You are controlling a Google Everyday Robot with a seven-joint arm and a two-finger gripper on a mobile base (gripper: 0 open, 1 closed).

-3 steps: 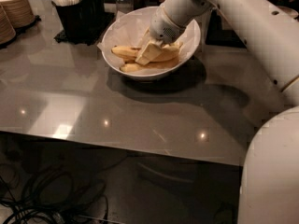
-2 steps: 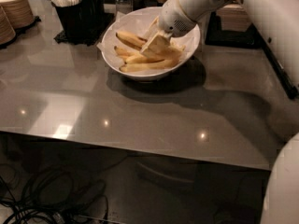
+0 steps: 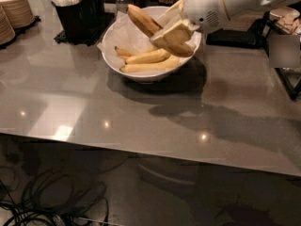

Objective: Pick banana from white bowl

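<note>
My gripper (image 3: 165, 27) reaches in from the upper right and is shut on the banana (image 3: 143, 20), a thick curved yellow one with brown marks. It holds the banana tilted in the air just above the white bowl (image 3: 117, 62). The bowl is wide, round and lined with crinkled white paper. Slimmer, paler bananas (image 3: 148, 60) still lie inside it, under the gripper.
The bowl stands on a grey glossy table (image 3: 141, 112). A black holder with white packets (image 3: 77, 11) is behind the bowl at left. Stacked tan paper bowls (image 3: 14, 13) are at far left. A dark stand (image 3: 282, 55) is at right. Cables (image 3: 51, 201) lie on the floor.
My gripper has risen out of the bowl with the banana held in it. The other bananas stay in the bowl.
</note>
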